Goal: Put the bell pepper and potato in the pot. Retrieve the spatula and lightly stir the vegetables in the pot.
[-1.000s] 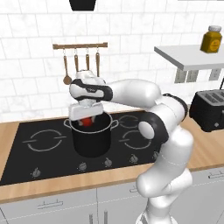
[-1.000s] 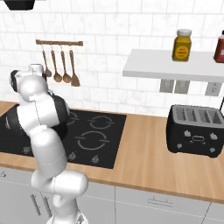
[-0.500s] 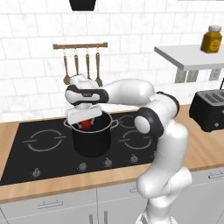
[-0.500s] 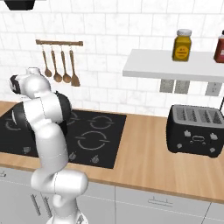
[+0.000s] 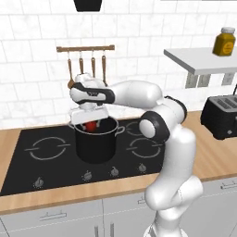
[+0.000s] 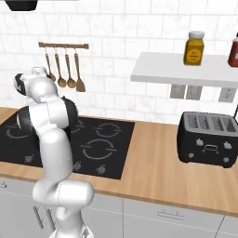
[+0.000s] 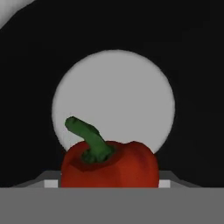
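The gripper [image 5: 91, 124] hangs right over the mouth of the pot [image 5: 96, 144], its fingers closed on the bell pepper [image 7: 109, 164], stem up, with the pot's pale floor straight below it.

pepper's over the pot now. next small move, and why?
Probably open the gripper and let go. The bell pepper sits between the fingers right above the mouth of the pot, and the hand view looks straight down onto the pot's pale floor, so it should drop inside.
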